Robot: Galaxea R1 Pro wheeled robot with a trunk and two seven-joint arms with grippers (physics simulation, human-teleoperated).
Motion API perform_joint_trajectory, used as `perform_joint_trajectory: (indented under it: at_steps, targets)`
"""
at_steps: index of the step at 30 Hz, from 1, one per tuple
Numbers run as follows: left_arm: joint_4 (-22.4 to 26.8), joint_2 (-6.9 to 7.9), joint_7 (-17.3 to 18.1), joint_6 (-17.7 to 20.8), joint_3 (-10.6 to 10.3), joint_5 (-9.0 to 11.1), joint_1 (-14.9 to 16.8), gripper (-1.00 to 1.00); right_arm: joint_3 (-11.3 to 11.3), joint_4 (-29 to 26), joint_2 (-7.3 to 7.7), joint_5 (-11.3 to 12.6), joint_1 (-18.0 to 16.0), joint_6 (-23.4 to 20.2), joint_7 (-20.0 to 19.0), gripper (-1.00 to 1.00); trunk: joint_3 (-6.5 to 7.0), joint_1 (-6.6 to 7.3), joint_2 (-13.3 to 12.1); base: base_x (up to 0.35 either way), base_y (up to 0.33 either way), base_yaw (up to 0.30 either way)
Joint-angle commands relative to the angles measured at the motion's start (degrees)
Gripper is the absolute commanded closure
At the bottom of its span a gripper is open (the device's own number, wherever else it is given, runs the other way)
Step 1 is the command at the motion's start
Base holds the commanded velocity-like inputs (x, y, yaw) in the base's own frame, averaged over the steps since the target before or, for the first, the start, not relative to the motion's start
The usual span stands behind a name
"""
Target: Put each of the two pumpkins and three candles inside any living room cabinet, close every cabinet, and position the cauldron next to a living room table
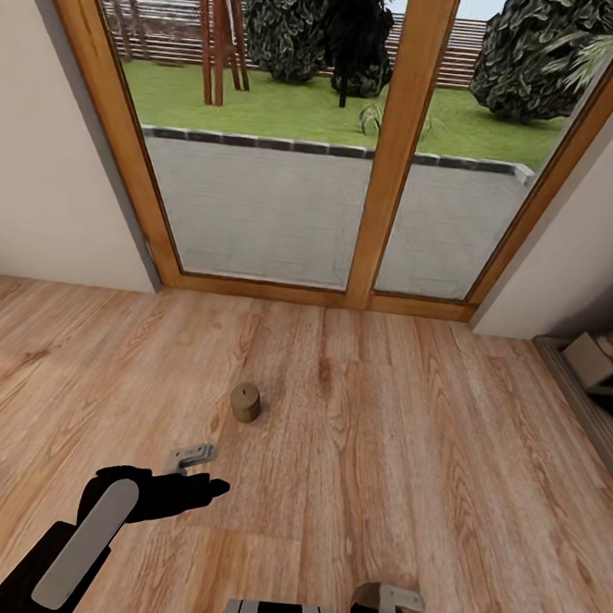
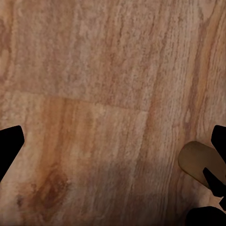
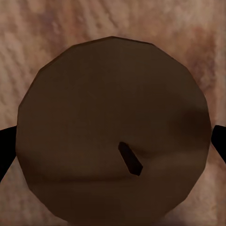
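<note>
The head camera looked forward and down across the wood floor (image 1: 380,424) toward the glass doors (image 1: 338,161). The left wrist camera faced straight down at the same floor, close. The right wrist camera sat very near a candle's top (image 3: 113,127), planks at the frame's edges.
</note>
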State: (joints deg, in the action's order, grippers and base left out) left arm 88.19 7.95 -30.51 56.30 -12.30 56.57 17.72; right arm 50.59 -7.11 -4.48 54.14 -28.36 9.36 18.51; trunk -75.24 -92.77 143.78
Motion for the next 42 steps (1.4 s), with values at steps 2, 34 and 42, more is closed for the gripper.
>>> perform_joint_trajectory:
  at_steps: [2, 34, 42]
  targets:
    - [0.1, 0.05, -0.6, 0.0, -0.1, 0.6, 0.0, -1.0, 0.5, 0.0, 0.0, 0.6, 0.0, 0.2, 0.2, -1.0, -0.04, 0.01, 0.0, 0.0, 0.0, 0.0]
    - [0.1, 0.05, -0.4, 0.0, -0.1, 0.8, 0.0, -1.0, 0.6, 0.0, 0.0, 0.6, 0.0, 0.2, 0.2, -1.0, -0.48, -0.04, 0.0, 0.0, 0.0, 0.0]
    - [0.1, 0.05, -0.4, 0.0, -0.1, 1.0, 0.0, -1.0, 0.6, 0.0, 0.0, 0.6, 0.0, 0.3, 0.2, -1.0, -0.48, -0.04, 0.0, 0.0, 0.0, 0.0]
